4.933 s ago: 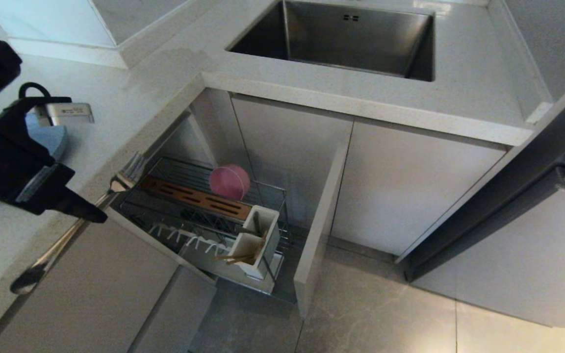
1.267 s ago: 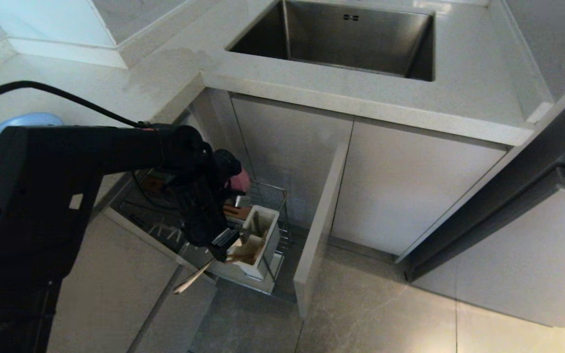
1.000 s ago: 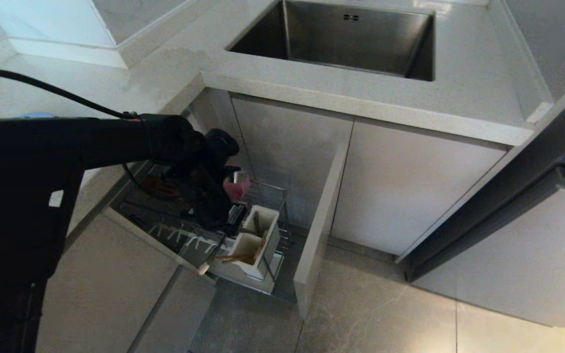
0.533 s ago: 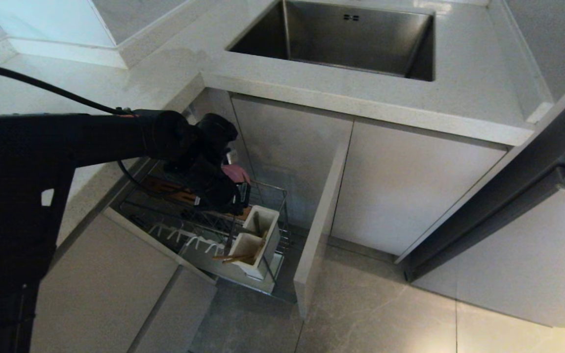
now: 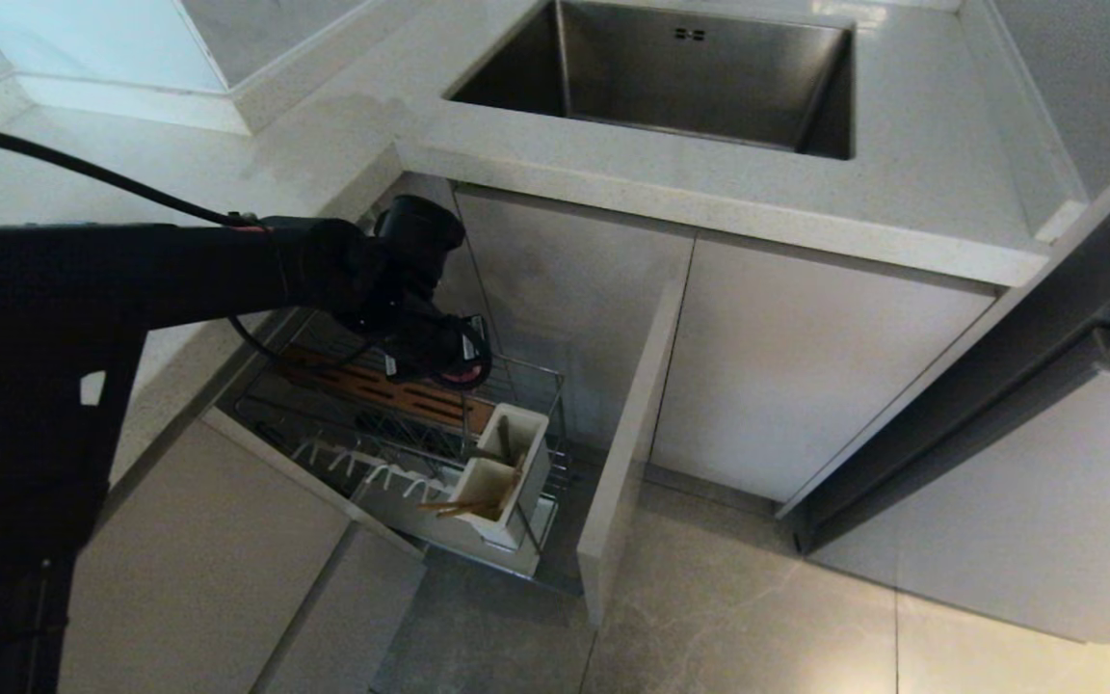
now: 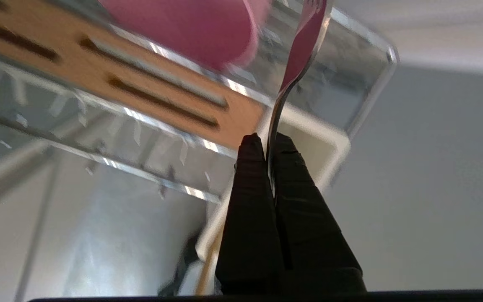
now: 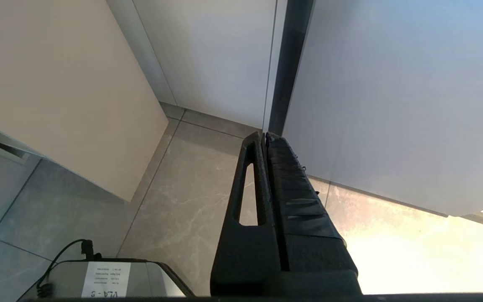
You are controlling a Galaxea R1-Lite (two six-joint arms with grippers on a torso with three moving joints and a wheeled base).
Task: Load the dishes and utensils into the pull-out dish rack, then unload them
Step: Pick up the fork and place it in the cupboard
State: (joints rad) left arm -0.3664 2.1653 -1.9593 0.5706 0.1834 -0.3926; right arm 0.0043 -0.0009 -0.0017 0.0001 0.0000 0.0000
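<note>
My left gripper [image 6: 266, 140] is shut on the handle of a silver fork [image 6: 296, 63], whose tines point away from the wrist. In the head view this gripper [image 5: 439, 357] hangs over the back of the pull-out dish rack [image 5: 555, 386], above its brown wooden strip [image 5: 372, 386]. A pink bowl [image 6: 191, 29] stands in the rack just beyond the strip [image 6: 141, 84]; in the head view the arm hides it. The white utensil box [image 5: 502, 472] holds wooden chopsticks [image 5: 459, 504]. My right gripper [image 7: 265, 135] is shut and empty, low over the floor.
The steel sink [image 5: 690, 77] is set in the counter behind the rack. An open cabinet panel [image 5: 627, 453] stands right of the rack. White prongs [image 5: 362, 472] line the rack's front. Grey floor tiles [image 5: 728, 598] lie below.
My left gripper has brought the fork from the counter's edge down over the wooden strip, and the arm now covers the pink bowl in the head view.
</note>
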